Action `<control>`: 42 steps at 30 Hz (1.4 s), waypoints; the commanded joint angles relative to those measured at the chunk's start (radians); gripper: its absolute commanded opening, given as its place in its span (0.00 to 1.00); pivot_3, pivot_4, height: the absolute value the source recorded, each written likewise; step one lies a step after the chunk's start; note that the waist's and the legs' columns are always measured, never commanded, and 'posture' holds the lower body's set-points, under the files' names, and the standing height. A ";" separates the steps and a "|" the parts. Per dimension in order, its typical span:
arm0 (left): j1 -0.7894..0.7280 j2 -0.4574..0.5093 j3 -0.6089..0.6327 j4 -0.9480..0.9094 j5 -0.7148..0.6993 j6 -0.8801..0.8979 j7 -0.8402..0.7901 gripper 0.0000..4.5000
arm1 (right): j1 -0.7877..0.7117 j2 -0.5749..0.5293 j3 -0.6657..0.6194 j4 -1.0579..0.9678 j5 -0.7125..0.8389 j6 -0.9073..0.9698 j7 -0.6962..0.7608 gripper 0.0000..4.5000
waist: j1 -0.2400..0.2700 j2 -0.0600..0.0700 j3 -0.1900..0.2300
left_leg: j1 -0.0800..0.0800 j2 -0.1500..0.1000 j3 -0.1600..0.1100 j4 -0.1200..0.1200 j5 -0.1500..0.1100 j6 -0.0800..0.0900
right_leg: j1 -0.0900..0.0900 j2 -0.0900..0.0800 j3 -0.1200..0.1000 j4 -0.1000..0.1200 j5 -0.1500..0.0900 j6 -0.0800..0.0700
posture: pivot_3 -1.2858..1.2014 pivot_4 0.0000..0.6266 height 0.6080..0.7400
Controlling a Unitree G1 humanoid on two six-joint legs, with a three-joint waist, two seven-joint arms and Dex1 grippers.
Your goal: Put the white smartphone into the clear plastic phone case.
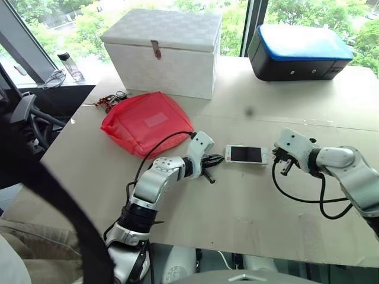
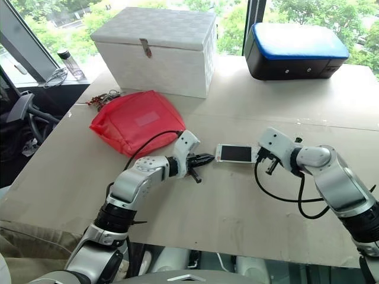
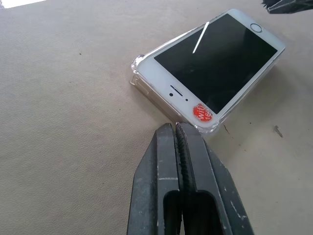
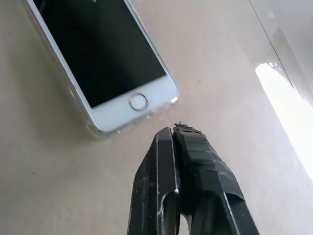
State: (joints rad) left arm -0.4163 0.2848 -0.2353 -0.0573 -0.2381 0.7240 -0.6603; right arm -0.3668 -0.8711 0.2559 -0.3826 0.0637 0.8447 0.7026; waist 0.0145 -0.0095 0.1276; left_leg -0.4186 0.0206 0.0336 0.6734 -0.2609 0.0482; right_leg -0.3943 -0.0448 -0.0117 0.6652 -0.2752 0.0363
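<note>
A tan table (image 1: 249, 213) fills most of the head views, with big windows and green trees along the top edge. At the far left, by the window sill, stand a bottle (image 1: 70, 65) and a coil of thin cable. Right of them, in the upper left of the frame, a white box (image 1: 163, 50) with a small latch sits on the table, and in front of it lies a red pouch (image 1: 147, 122) with a bunch of keys (image 1: 109, 99) at its upper left corner. Below the pouch, left of centre, the left gripper (image 1: 211, 163) is clenched on nothing, its tips just beside the phone's left end; the left wrist view does not settle whether they touch the case. The phone (image 1: 246, 154) lies screen up at the centre of the table, seated in the case (image 3: 215, 128), whose clear rim shows around the phone in the wrist views. The left wrist view shows a round red sticker (image 3: 202, 113) on the bezel near the earpiece; its white writing cannot be read. The right wrist view shows the home-button end. Right of the phone, the right gripper (image 1: 284, 163) is also clenched and empty, near that end but apart from it. In the upper right stands a black case with a blue top (image 1: 299, 50).
</note>
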 commanded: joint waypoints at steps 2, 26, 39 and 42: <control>-0.010 -0.009 -0.009 0.001 -0.003 -0.020 -0.007 0.01 | -0.021 0.008 0.023 0.018 -0.031 -0.041 0.011 0.00 | 0.000 0.000 0.000 | 0.000 0.000 0.000 0.000 0.000 0.000 | 0.000 0.000 0.000 0.000 0.000 0.000 | 0.52 0.24 1.00; -0.018 -0.027 -0.025 0.003 0.005 -0.022 -0.012 0.01 | -0.057 0.113 0.206 0.005 -0.182 -0.169 0.105 0.00 | -0.005 0.000 0.000 | 0.004 0.000 0.001 0.000 0.000 0.000 | 0.001 0.001 0.001 0.003 0.000 0.000 | 0.52 0.24 1.00; -0.001 0.017 0.100 -0.095 -0.113 -0.100 -0.102 0.01 | 0.069 0.148 -0.258 0.072 -0.018 -0.041 0.039 0.00 | 0.002 0.000 0.003 | 0.003 0.000 0.001 0.000 0.000 0.000 | 0.000 -0.002 0.001 0.004 0.000 0.000 | 0.52 0.24 1.00; -0.046 -0.014 0.062 -0.040 -0.095 -0.098 -0.096 0.01 | 0.026 0.214 -0.317 0.064 0.070 0.014 0.040 0.00 | 0.000 0.000 0.003 | 0.003 0.000 0.002 0.000 0.000 0.000 | 0.001 -0.002 0.002 0.004 0.000 0.000 | 0.52 0.24 1.00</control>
State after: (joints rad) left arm -0.4354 0.2881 -0.1456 -0.0996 -0.3275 0.6417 -0.7545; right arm -0.3073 -0.6766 -0.0214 -0.2867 0.0785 0.8343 0.7447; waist 0.0142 -0.0100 0.1306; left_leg -0.4150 0.0205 0.0352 0.6737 -0.2608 0.0481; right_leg -0.3933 -0.0458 -0.0100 0.6695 -0.2752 0.0362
